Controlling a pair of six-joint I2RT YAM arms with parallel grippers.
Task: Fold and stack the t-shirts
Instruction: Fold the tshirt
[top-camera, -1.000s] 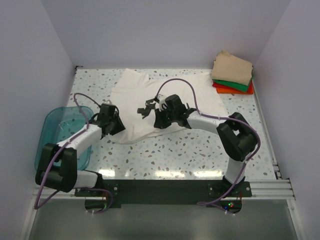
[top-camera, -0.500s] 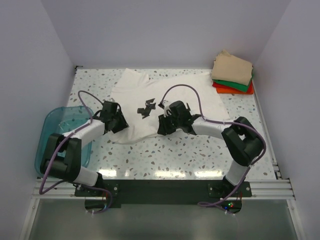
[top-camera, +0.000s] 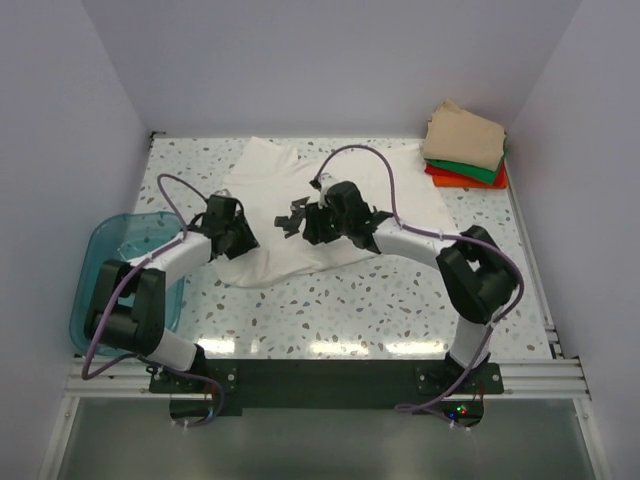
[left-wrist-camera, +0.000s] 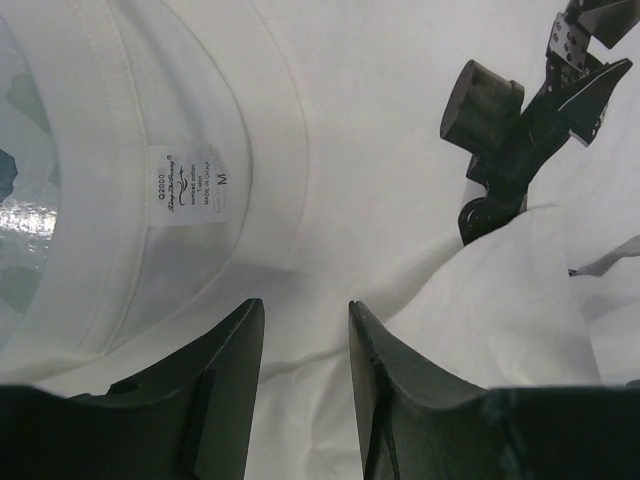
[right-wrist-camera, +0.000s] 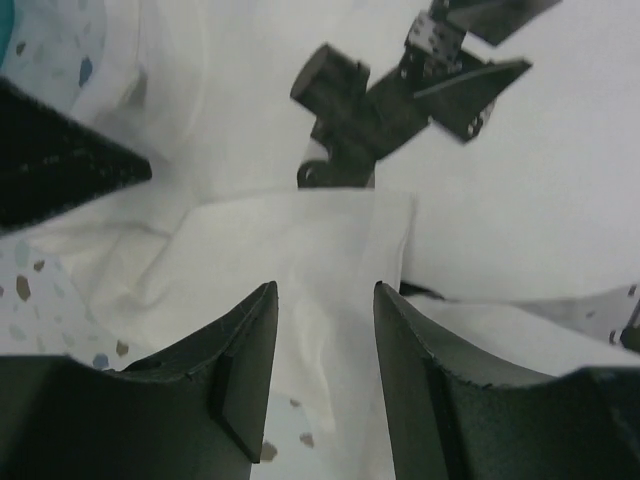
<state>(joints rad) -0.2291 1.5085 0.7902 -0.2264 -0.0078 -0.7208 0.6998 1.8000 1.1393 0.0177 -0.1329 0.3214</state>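
Note:
The large white t-shirt (top-camera: 345, 185) lies spread on the table, its black chest print (top-camera: 292, 218) facing up. My left gripper (top-camera: 243, 242) is open over the shirt's near left part. In the left wrist view (left-wrist-camera: 305, 312) it sits just below the collar and its neck label (left-wrist-camera: 188, 185). My right gripper (top-camera: 311, 228) is open beside the print. In the right wrist view (right-wrist-camera: 325, 290) it hovers over a folded-over flap of the white shirt (right-wrist-camera: 300, 250). The folded tan (top-camera: 465, 135), green (top-camera: 478, 172) and orange-red (top-camera: 443, 181) t-shirts are stacked at the far right corner.
A translucent teal bin (top-camera: 100, 262) sits at the table's left edge next to the left arm. White walls close in the table on three sides. Speckled tabletop (top-camera: 380, 310) shows between the shirt and the arm bases.
My right gripper has moved back up and left toward the print after dipping toward the near hem. My left gripper has edged further onto the shirt. The near hem is slightly bunched.

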